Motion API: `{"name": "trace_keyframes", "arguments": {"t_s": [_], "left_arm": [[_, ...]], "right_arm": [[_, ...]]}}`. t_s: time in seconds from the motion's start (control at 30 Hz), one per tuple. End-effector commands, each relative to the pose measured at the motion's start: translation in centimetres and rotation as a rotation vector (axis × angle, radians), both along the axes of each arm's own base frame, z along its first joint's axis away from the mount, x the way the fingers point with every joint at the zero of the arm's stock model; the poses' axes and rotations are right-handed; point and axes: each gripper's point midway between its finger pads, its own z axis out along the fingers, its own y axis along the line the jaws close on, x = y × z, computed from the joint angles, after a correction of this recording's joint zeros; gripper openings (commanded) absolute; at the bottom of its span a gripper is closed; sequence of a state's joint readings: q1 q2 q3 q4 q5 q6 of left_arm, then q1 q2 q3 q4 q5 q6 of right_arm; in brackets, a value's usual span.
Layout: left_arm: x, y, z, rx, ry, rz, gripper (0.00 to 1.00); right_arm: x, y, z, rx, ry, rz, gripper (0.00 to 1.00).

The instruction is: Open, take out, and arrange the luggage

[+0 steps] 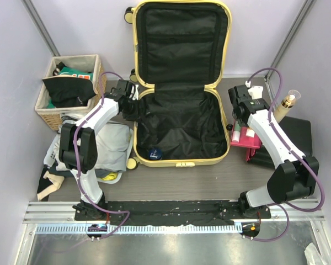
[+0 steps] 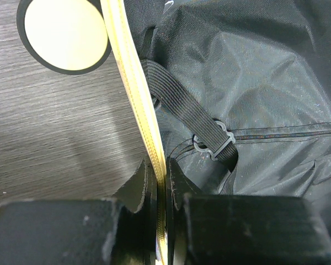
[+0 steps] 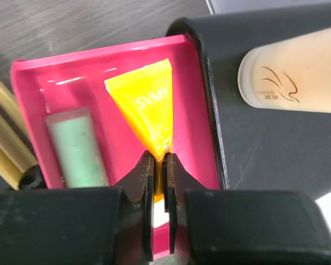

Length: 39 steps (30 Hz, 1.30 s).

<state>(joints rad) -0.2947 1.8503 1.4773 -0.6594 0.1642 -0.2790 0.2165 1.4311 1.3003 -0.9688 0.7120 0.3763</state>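
The pale-yellow luggage [image 1: 179,121] lies wide open mid-tabletop [image 1: 209,176], lid leaned against the back wall so the black-lined shell is easy to reach into. The left gripper [image 2: 160,176] is clamped tight on the shell's left yellow rim, I'd guess to keep the case from sliding around. On the right, the pink tray [image 3: 88,66] sits beside a black case [image 3: 276,149], and the right gripper [image 3: 160,165] is nearly closed, pinching the body of a yellow tube [image 3: 143,105] held over the tray, presumably arranging it there.
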Motion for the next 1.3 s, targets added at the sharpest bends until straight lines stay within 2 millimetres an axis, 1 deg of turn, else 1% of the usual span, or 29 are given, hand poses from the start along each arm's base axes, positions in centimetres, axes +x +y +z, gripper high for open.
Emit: {"name": "trace_keyframes", "arguments": {"t_s": [0.0,0.03,0.1,0.17,0.2,0.23,0.3,0.33,0.37,0.4,0.47,0.5,0.53,0.57,0.6,0.63,0.67,0.7,0.77,0.83,0.9,0.97,1.03,1.07,1.1,1.23,1.27], "left_arm": [[-0.1,-4.4,5.0,-0.133,-0.106,-0.168,0.0],[0.0,-4.4,5.1,-0.132,-0.11,-0.169,0.0],[0.0,-4.4,5.1,-0.129,-0.11,-0.17,0.0],[0.0,-4.3,5.0,-0.124,-0.11,-0.167,0.0],[0.0,-4.3,5.1,-0.125,-0.111,-0.168,0.0],[0.0,-4.4,5.2,-0.126,-0.114,-0.171,0.0],[-0.1,-4.4,5.0,-0.128,-0.107,-0.17,0.0],[-0.1,-4.5,5.0,-0.128,-0.107,-0.173,0.0],[-0.1,-4.6,5.0,-0.129,-0.106,-0.174,0.0],[-0.1,-4.6,5.0,-0.129,-0.106,-0.174,0.0],[-0.2,-4.7,4.9,-0.13,-0.104,-0.176,0.0],[-0.1,-4.7,5.0,-0.13,-0.106,-0.176,0.0],[-0.2,-4.7,4.8,-0.128,-0.1,-0.176,0.0],[-0.2,-4.7,4.9,-0.127,-0.103,-0.177,0.0],[-0.2,-4.8,4.9,-0.129,-0.104,-0.178,0.0],[-0.2,-4.8,4.9,-0.129,-0.103,-0.178,0.0],[-0.2,-4.7,4.8,-0.128,-0.101,-0.176,0.0],[-0.3,-4.8,4.9,-0.129,-0.101,-0.178,0.0],[-0.3,-4.8,4.9,-0.129,-0.103,-0.179,0.0],[-0.3,-4.9,4.9,-0.128,-0.102,-0.179,0.0],[-0.4,-5.1,5.0,-0.13,-0.103,-0.184,0.0],[-0.4,-5.2,5.2,-0.132,-0.106,-0.187,0.0],[-0.4,-5.2,5.3,-0.134,-0.112,-0.189,0.0],[-0.5,-5.2,5.4,-0.132,-0.111,-0.188,0.0],[-0.5,-5.3,5.4,-0.134,-0.112,-0.19,0.0],[-0.6,-5.3,5.4,-0.135,-0.111,-0.193,0.0],[-0.6,-5.4,5.4,-0.136,-0.112,-0.194,0.0]], "right_arm": [[0.3,-0.7,-0.1,-0.015,-0.02,-0.037,0.42],[0.4,-0.6,-0.5,-0.012,-0.006,-0.033,0.46],[0.4,-0.7,-0.6,-0.017,0.008,-0.034,0.58],[0.5,-0.6,-0.3,-0.012,0.006,-0.035,0.65],[0.6,-0.4,0.0,-0.004,-0.002,-0.03,0.67],[0.7,-0.3,0.3,0.005,-0.014,-0.027,0.68],[1.2,0.2,2.0,0.044,-0.085,-0.017,0.69],[1.4,0.9,2.4,0.085,-0.108,0.007,0.69],[2.1,1.5,3.2,0.112,-0.163,0.024,0.68],[2.1,2.4,4.6,0.134,-0.214,0.065,0.68],[2.8,3.7,6.4,0.154,-0.312,0.102,0.66],[2.6,4.6,7.6,0.157,-0.357,0.139,0.66],[2.6,5.3,8.3,0.165,-0.389,0.164,0.65],[3.2,6.4,8.6,0.194,-0.422,0.201,0.64],[3.1,7.4,8.9,0.219,-0.439,0.236,0.63],[3.3,8.1,8.8,0.246,-0.444,0.256,0.61],[3.5,9.7,8.1,0.306,-0.433,0.305,0.58],[3.6,10.5,7.5,0.332,-0.418,0.322,0.58],[3.8,12.8,5.4,0.424,-0.368,0.363,0.58],[3.9,14.0,4.0,0.484,-0.344,0.362,0.58],[4.0,14.4,2.9,0.507,-0.332,0.362,0.58],[4.0,14.2,1.7,0.496,-0.3,0.338,0.59],[4.0,13.4,0.7,0.453,-0.267,0.304,0.59],[3.7,13.0,-0.2,0.428,-0.221,0.29,0.58],[3.6,12.7,-0.5,0.409,-0.206,0.278,0.58],[3.2,10.2,-1.4,0.29,-0.157,0.206,0.59],[2.7,9.1,-2.1,0.242,-0.113,0.185,0.6]]}}
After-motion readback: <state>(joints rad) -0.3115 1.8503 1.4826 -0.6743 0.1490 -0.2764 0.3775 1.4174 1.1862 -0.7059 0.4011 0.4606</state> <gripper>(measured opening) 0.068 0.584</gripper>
